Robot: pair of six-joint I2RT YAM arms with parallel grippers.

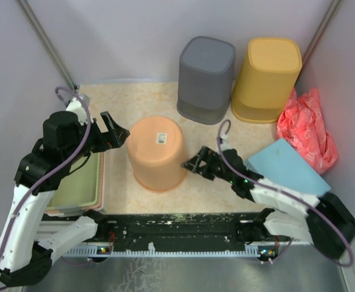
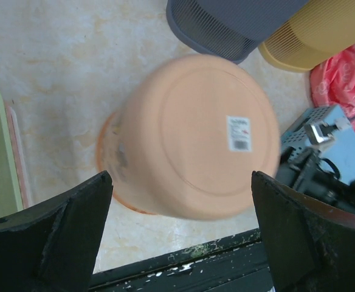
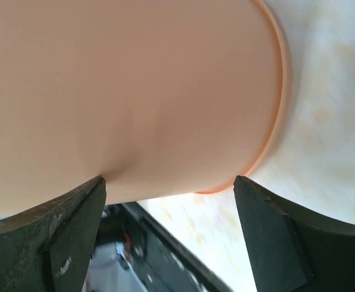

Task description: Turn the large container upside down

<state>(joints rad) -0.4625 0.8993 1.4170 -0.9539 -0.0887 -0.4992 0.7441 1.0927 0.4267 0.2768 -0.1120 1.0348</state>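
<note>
Standing base-up on the beige table [image 1: 135, 97], the orange container [image 1: 157, 152] sits between both grippers in the top view. The left gripper [image 1: 117, 131] is up high to the left of the container and the right gripper [image 1: 193, 162] just beside the container's right wall. From the left wrist, the container's base and its label [image 2: 239, 132] lie ahead, between the widely spread left fingers [image 2: 74, 231]. From the right wrist, the side wall fills the gap ahead of the spread right fingers [image 3: 268, 237], with the rim nearer the right-hand one.
</note>
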